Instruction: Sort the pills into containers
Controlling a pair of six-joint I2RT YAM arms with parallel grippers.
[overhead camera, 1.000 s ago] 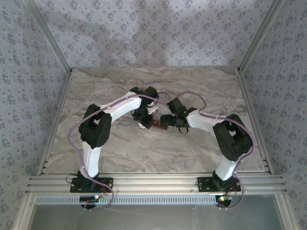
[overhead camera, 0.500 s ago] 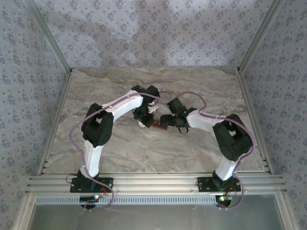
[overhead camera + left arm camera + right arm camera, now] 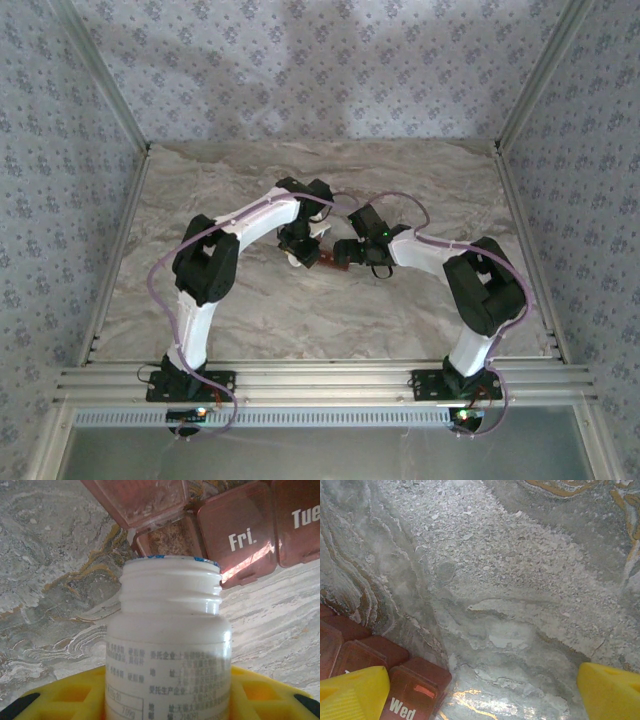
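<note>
A marble-patterned tabletop [image 3: 420, 170], grey-beige with gold veins, sits inside walls of blue-grey floral wallpaper [image 3: 320, 60]. Ribbed aluminium rails [image 3: 330, 380] run along its near edge.

Near the middle of the table, the left gripper [image 3: 303, 250] is clamped on an uncapped white plastic bottle [image 3: 170, 645] with a threaded neck and a printed label. Its yellow fingers [image 3: 70, 697] press the bottle from both sides.

The containers [image 3: 333, 262], a dark red-brown translucent plastic strip of small square compartments, lie mid-table between the two grippers. In the left wrist view, the bottle's mouth is just beside a compartment whose lid [image 3: 135, 500] stands open, next to one marked "Fri." [image 3: 237, 540].

The right gripper [image 3: 482, 690] is spread wide and grasps nothing. One yellow fingertip [image 3: 355, 692] overlaps the strip's "Wed" end [image 3: 415, 690]; whether it touches I cannot tell.
</note>
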